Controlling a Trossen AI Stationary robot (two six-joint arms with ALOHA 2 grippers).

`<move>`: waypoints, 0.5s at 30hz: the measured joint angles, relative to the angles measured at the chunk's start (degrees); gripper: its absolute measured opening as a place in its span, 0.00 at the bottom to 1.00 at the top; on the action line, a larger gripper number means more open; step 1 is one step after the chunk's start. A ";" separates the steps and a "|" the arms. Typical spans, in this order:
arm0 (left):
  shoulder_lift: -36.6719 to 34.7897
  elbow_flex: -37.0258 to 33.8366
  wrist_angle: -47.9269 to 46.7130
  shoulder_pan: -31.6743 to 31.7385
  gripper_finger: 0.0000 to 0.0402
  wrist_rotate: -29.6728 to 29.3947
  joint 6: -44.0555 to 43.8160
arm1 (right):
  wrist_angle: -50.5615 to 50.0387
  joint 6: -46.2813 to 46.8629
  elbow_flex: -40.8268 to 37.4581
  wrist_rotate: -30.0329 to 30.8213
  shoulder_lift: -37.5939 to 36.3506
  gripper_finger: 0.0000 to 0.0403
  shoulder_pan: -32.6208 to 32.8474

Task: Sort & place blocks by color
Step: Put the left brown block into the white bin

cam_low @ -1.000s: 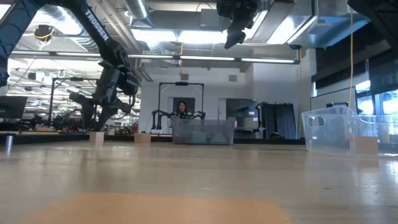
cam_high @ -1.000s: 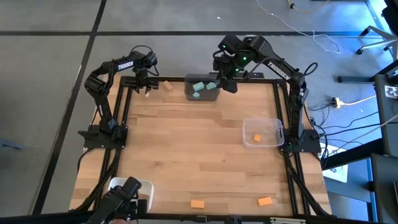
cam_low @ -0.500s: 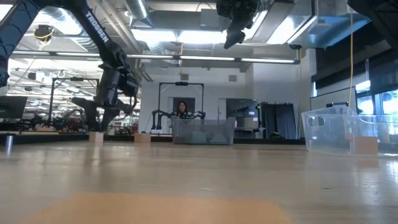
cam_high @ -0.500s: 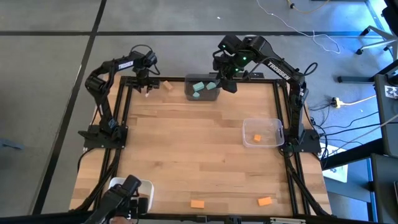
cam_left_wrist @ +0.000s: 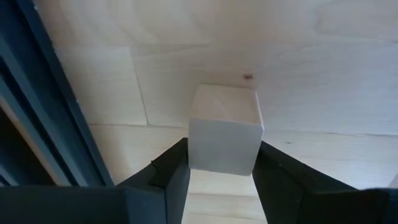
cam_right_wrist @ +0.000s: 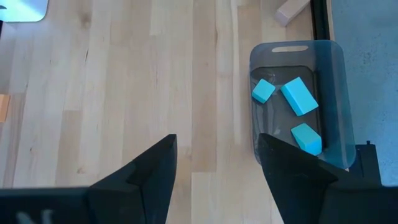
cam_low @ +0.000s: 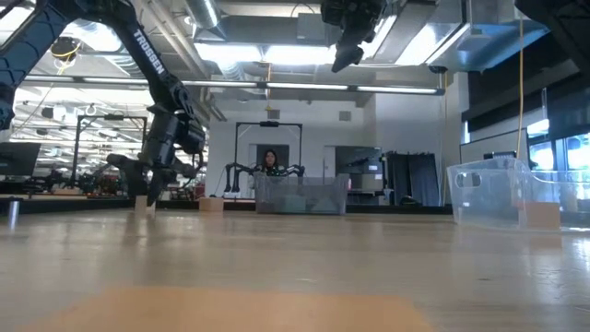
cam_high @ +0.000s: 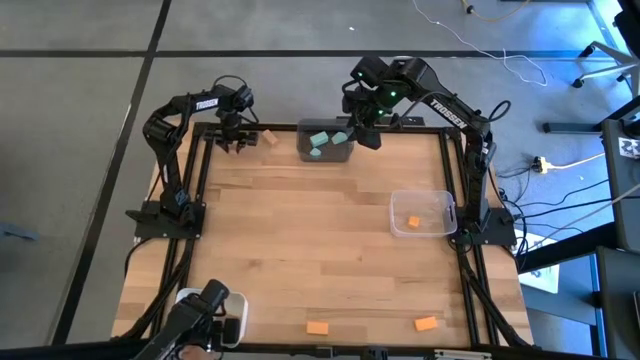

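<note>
At the table's far edge a bin (cam_high: 326, 143) holds three blocks (cam_right_wrist: 292, 96), with a lone block (cam_high: 269, 138) just to its left and the left gripper (cam_high: 237, 143) down around another block (cam_left_wrist: 224, 129) near the far left corner. A second bin (cam_high: 421, 212) sits at the right side with one block (cam_high: 413, 221) inside. Two blocks (cam_high: 318, 328) lie apart along the near edge, and a third bin (cam_high: 232, 303) sits at the near left corner.

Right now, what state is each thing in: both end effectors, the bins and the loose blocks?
Left end effector: closing around tan block on the table.
Right end effector: open, empty, above grey bin.
Grey bin: holds three teal blocks.
Clear bin: holds one orange block.
Two orange blocks: loose near front edge.
</note>
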 joint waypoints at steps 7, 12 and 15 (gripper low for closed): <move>-0.02 0.04 -0.05 -0.02 0.30 0.02 1.48 | 0.15 0.00 0.00 0.00 0.00 0.56 0.00; -0.02 0.04 -1.08 -0.28 0.30 -0.06 1.74 | 0.32 0.02 0.00 0.00 0.00 0.56 0.00; -0.55 0.04 -2.02 -0.63 0.30 -0.21 3.18 | 0.39 0.02 0.00 0.00 0.00 0.56 0.00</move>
